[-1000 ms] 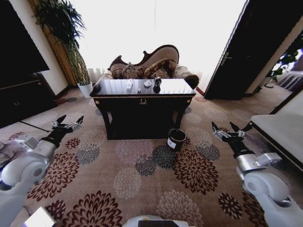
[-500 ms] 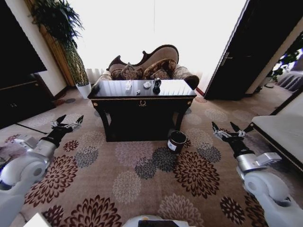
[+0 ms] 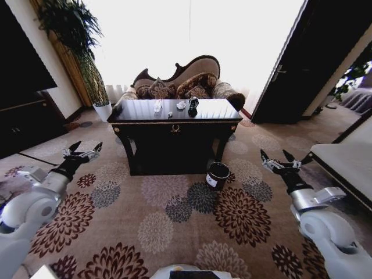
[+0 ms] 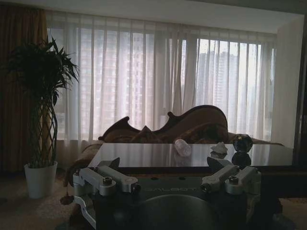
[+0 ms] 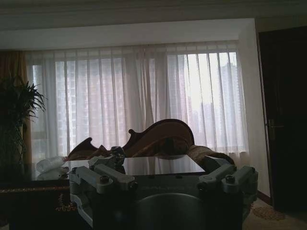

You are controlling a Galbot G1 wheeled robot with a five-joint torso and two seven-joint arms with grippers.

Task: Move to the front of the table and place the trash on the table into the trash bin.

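The glossy black table (image 3: 174, 129) with gold trim stands ahead across the carpet, before a sofa. On its top lie the trash: a clear plastic wad (image 3: 158, 106), a white paper wad (image 3: 182, 105), a dark round cup-like piece (image 3: 193, 104) and a tiny bit (image 3: 170, 114). The black trash bin (image 3: 217, 175) stands on the carpet by the table's front right leg. My left gripper (image 3: 81, 152) and right gripper (image 3: 283, 160) hover open and empty, far short of the table. The left wrist view shows the plastic wad (image 4: 182, 147), paper wad (image 4: 219, 148) and dark piece (image 4: 242, 143).
A potted plant (image 3: 96, 87) stands at the back left beside a dark cabinet (image 3: 26, 119). A sofa (image 3: 186, 81) sits behind the table. A pale low table (image 3: 343, 165) is at the right, near a dark door (image 3: 290, 70). Open patterned carpet lies between me and the table.
The whole head view has shifted a little: table and bin look slightly larger and lower, so the camera has come closer. Both arms hold the same pose.
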